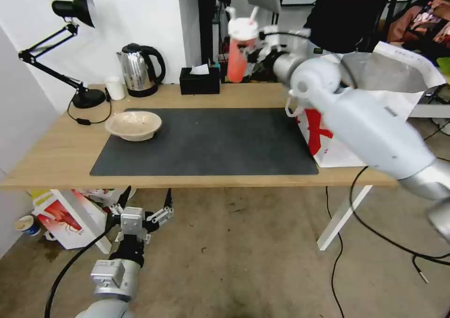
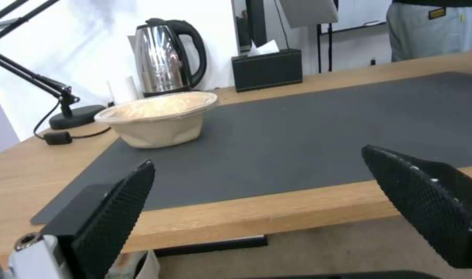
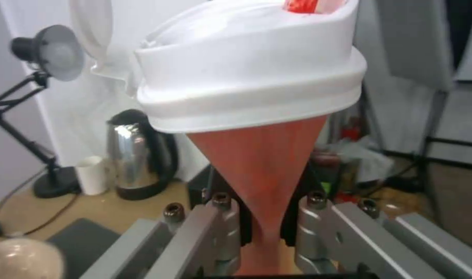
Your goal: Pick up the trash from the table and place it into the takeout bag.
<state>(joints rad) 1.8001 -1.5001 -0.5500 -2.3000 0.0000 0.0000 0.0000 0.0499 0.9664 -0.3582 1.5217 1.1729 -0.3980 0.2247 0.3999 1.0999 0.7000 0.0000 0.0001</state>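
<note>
The red translucent cup (image 1: 236, 60) with white lid and straws hangs in the air above the back edge of the table (image 1: 56, 154), left of the takeout bag (image 1: 375, 74). My right gripper (image 1: 252, 55) is shut on the cup's upper body, its fingers (image 3: 220, 228) pressing either side. A shallow beige bowl (image 1: 133, 124) rests on the left end of the dark mat (image 1: 211, 140). The bag stands open at the table's right end, foil lining showing. My left gripper (image 1: 146, 201) hangs open in front of the table's front edge, facing the bowl (image 2: 161, 118).
Along the back of the table stand a black desk lamp (image 1: 77, 13), a small white cup (image 1: 115, 87), a steel kettle (image 1: 138, 70) and a black tissue box (image 1: 199, 80). A red-and-white box (image 1: 63, 217) sits on the floor under the table's left end. Cables trail on the floor at right.
</note>
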